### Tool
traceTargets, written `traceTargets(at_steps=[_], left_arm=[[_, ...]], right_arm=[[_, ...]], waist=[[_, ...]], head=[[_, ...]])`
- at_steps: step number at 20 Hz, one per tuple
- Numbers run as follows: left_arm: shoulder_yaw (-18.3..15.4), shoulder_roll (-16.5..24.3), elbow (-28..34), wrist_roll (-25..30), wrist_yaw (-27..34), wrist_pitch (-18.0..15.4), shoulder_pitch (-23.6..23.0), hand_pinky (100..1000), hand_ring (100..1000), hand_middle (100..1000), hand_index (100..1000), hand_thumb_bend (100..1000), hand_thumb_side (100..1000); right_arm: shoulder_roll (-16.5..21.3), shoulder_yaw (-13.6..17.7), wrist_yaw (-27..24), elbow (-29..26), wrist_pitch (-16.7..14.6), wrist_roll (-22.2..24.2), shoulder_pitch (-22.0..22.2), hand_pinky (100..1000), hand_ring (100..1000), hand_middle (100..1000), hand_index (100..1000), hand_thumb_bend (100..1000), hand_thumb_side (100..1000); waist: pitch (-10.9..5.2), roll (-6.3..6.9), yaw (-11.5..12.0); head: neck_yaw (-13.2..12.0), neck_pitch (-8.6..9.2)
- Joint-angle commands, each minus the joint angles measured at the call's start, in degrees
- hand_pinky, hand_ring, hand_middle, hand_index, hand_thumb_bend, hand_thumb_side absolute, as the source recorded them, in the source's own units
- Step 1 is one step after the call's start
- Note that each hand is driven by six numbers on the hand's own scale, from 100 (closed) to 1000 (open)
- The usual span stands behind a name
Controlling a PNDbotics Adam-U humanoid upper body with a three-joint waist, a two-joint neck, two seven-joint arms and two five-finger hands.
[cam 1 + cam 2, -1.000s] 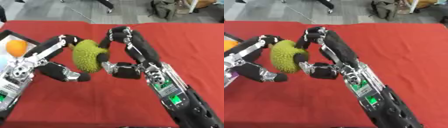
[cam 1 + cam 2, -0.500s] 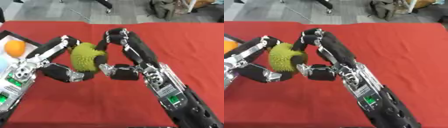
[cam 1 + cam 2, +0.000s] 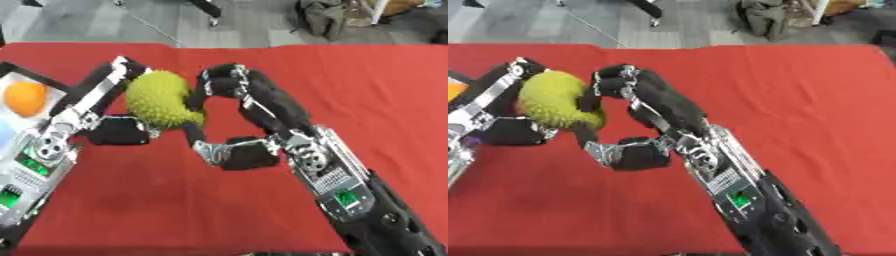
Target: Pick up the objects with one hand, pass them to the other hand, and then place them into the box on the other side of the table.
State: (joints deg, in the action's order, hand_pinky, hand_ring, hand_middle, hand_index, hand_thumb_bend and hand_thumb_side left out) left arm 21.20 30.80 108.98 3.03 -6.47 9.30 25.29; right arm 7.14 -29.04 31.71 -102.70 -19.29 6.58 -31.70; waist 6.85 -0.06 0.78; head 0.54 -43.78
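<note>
Durian (image 3: 160,100): clamped in my left hand (image 3: 105,117); right hand (image 3: 229,120) curled against its right side; box (image 3: 22,107) lies left.

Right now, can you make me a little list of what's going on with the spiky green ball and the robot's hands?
spiky green fruit: held above the red table, between both hands
left hand: fingers curled round the fruit's left side
right hand: fingers against the fruit's right side, thumb below it
handover: in progress, both hands on the fruit
box: at the table's left edge, holding an orange fruit
</note>
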Motion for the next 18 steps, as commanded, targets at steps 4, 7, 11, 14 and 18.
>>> traceTargets(at_steps=[4,7,11,14,18], left_arm=[[-3.7,3.8,0.8,-2.2,-0.3,-0.2,-1.7,566,324,225,444,214,330],[-6.0,5.8,0.1,-3.3,-1.3,0.4,-4.3,566,326,226,445,221,325],[-13.1,10.5,-5.5,-8.4,-7.2,7.0,-8.1,559,326,221,439,253,295],[-18.0,14.0,-13.1,-12.5,-12.7,16.1,-9.0,558,341,239,454,277,277],[-21.5,17.1,-27.7,-14.7,-14.5,24.7,-6.8,568,369,276,483,294,274]], right_arm=[[1.6,5.7,2.1,-2.2,-1.0,0.6,2.0,836,780,825,909,337,536],[2.4,9.8,5.6,-2.8,0.4,-3.8,3.8,860,813,874,938,363,556],[3.7,15.8,10.5,-2.2,4.7,-11.4,6.8,854,799,867,934,310,553],[4.2,18.0,12.6,-1.4,6.6,-14.2,8.8,850,788,860,931,288,549],[4.3,19.5,13.5,-0.9,7.9,-16.0,11.0,847,779,852,928,269,555]], waist=[[-1.09,0.16,-0.4],[-1.12,0.18,-0.6],[-1.24,0.44,-0.8],[-1.50,0.81,-1.0],[-1.82,1.36,-1.4]], head=[[2.2,-0.31],[3.0,0.49],[0.5,1.70],[-4.2,1.99],[-9.6,2.11]])
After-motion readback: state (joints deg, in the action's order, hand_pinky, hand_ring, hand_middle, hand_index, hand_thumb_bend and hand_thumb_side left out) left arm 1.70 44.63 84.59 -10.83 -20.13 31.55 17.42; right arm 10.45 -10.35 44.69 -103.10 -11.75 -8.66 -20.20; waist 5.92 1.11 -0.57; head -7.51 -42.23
